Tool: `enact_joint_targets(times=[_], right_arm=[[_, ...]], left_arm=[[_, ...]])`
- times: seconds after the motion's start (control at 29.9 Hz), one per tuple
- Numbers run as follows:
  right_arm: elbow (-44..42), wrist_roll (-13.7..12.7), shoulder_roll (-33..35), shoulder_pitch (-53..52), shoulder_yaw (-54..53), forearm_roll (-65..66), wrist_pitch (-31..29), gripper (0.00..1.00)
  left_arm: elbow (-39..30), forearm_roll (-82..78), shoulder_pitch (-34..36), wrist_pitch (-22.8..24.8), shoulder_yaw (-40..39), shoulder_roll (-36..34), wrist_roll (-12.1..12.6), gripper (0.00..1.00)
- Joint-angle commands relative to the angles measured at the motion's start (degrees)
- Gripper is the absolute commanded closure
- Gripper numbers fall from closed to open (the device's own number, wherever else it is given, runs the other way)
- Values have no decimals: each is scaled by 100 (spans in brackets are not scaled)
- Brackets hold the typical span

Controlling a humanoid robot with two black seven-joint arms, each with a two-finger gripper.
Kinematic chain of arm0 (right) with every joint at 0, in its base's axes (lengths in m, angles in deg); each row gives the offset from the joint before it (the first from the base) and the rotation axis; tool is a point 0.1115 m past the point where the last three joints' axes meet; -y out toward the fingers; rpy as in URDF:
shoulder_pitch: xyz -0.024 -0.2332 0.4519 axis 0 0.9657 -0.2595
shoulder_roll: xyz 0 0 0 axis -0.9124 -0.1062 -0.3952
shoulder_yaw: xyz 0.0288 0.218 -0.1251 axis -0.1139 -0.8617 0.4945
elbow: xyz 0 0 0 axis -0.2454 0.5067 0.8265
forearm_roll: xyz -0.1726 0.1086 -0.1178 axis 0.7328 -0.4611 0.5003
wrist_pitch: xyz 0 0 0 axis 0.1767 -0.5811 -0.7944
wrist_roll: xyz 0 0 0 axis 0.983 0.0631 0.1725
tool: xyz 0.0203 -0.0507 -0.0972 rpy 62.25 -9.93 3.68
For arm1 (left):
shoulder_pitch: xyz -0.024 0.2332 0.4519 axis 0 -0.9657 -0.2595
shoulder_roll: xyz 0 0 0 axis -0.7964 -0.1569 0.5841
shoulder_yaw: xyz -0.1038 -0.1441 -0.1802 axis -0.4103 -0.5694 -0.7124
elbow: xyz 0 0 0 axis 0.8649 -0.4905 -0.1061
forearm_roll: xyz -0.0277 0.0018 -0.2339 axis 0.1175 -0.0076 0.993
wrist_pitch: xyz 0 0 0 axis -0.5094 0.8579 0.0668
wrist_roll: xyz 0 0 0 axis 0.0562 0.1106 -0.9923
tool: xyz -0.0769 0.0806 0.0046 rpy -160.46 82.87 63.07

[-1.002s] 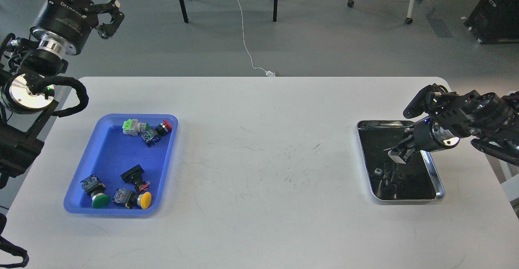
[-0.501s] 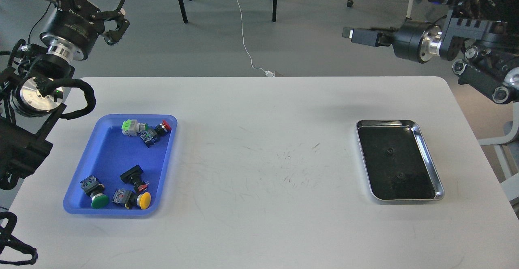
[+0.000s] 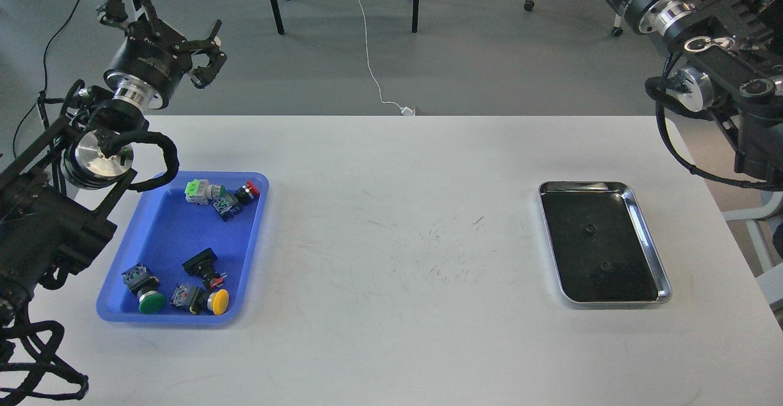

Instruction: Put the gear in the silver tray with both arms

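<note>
Head view shows pale lettering on the left gripper's [image 3: 174,21] black round body, too small to read; its fingers are spread apart above the table's far left corner. At the right, the glossy silver tray [image 3: 649,239], rounded at the corners with a dark mirror bottom, lies flat on the scuffed white table [image 3: 391,241]. A matte blue plastic tray [image 3: 177,222] holds coloured push-buttons [image 3: 211,299]. The right arm's [image 3: 703,39] gripper is cut off by the top edge.

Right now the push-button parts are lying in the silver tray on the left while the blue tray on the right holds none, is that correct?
Not quite: you have the trays swapped. In the head view the push-button parts lie in the blue tray on the left, and the silver tray on the right holds none.
</note>
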Motion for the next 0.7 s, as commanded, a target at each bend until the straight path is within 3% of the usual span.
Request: enact_joint_targets(times=[0.0, 0.4, 0.67], right_arm=[[-8, -294, 0, 105, -297, -1252, -26, 1], [-167, -1200, -377, 1018, -2994, -2380, -624, 1], [-114, -1306, -474, 1318, -3189, -2345, -756, 1]], left_arm=[[162, 24, 51, 19, -44, 85, 4, 2], [629, 261, 350, 37, -62, 437, -5, 2], [558, 683, 377, 28, -27, 402, 21, 2]])
